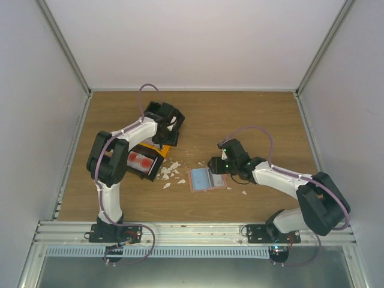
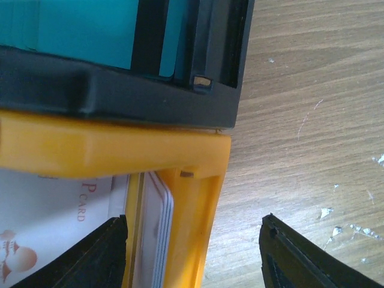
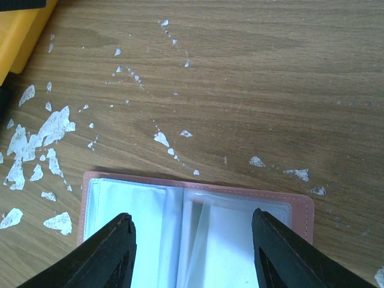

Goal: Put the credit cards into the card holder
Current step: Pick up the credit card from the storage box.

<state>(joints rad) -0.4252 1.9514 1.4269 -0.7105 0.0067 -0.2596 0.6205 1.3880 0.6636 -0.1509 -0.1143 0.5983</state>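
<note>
Looking down from above, the card holder (image 1: 207, 179) lies spread open on the table (image 1: 258, 120), a little right of centre, with white scraps (image 1: 171, 171) littered to its left. The right gripper (image 1: 215, 166) hangs at the holder's far edge, I'd guess to keep it flat for loading. The left gripper (image 1: 161, 144) is further left and farther off, down over an orange bin (image 1: 150, 149). A black bin (image 1: 161, 165) of red cards (image 1: 142, 159) sits just nearer. The left wrist view shows what the arm hides from above. The orange bin (image 2: 120, 150) holds a stack of pale cards (image 2: 54, 210), and a dark tray (image 2: 120, 96) butted against it holds teal cards (image 2: 78, 30). The left gripper (image 2: 195, 228) is spread wide and has hold of nothing. One finger is over the pale stack and the other is outside over bare wood, so it straddles the bin wall. To me that looks like lining up for a pick, which will be easier with one card standing on edge against the wall. The right wrist view alone shows the inside of the card holder (image 3: 198, 207): clear pockets within a pink border, with no card visible in them. The right gripper (image 3: 192, 215) is moderately parted above it, gripping nothing. I cannot tell whether its fingers touch the holder.
</note>
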